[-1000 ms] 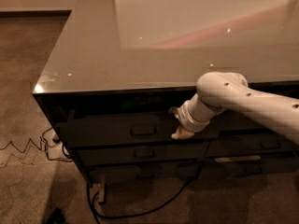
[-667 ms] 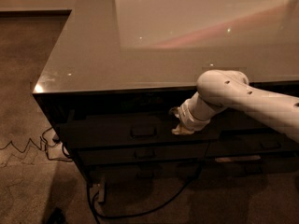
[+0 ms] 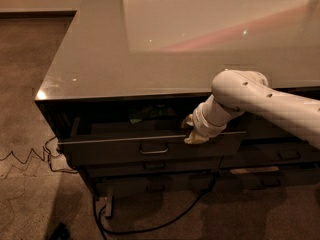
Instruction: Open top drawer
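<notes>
Spanning most of the view, the counter has a glossy grey top and stands on brown carpet. The white arm reaches in from the right along the counter's front edge, its wrist bent downward and to the left. The top drawer stands partly out just beneath that front edge, toward the left corner, its dark front forward of the other drawer fronts below. A black cable loops on the floor under them. The hand rests against the drawer front's upper rim, right of the metal handle; its fingers stand partly open. Something green lies inside.
</notes>
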